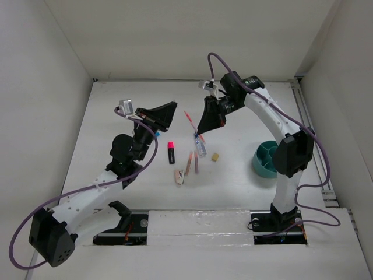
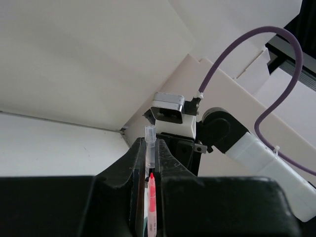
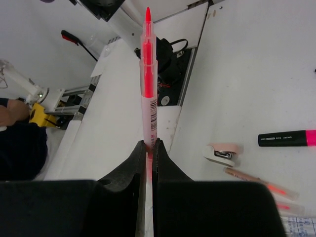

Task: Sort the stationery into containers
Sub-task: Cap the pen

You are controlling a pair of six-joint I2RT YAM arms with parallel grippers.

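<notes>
The right gripper (image 3: pixel 149 145) clamps a thin pink pen (image 3: pixel 147 74); the left gripper (image 2: pixel 150 148) looks nearly closed, but I cannot tell

A white bench (image 1: pixel 245 192) sits boxed in by three plain white walls: a back wall (image 1: pixel 192 35), a left wall (image 1: pixel 35 87) and a right wall (image 1: pixel 349 64). A dark seam (image 1: pixel 145 80) runs where the bench meets the back wall. A narrow track (image 1: pixel 315 146) lines the bench's right edge, and glossy tape (image 1: pixel 198 220) covers its near edge. The light is even and the shadows are soft. Past the near edge, the right wrist view shows a dark sleeve (image 3: pixel 19 148) and a metal frame (image 3: pixel 69 92).
</notes>
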